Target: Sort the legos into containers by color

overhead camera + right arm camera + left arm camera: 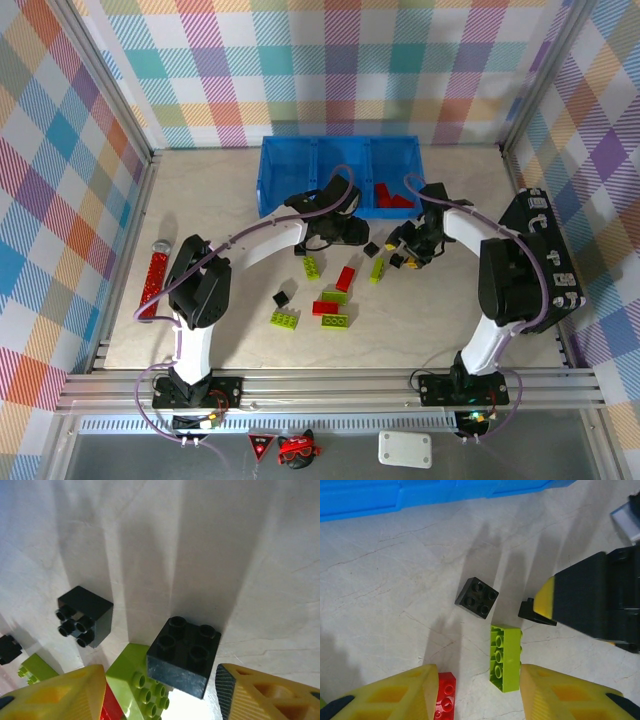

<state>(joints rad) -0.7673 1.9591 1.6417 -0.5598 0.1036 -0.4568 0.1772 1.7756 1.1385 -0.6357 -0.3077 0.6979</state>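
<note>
By the blue plastic bin (287, 172), the right gripper (160, 675) sits open and empty around a small black square brick (183, 655). The left gripper (477, 675) is open and empty too. Closing might also grab the lime green brick (130, 670) right beside it.

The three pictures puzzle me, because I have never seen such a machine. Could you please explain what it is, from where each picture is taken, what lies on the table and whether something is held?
These are two robot arms bolted at the near edge of a table. The top picture looks down from above and behind them. Each close picture comes from a camera on one wrist; the yellow wedges at its bottom are that arm's own fingers. On the table lie red, lime green and black legos. At the back stands a blue bin with three compartments; red legos lie in the right one. The left tool is open and holds nothing. The right tool stands open around a black brick, apparently not gripping it.
</note>
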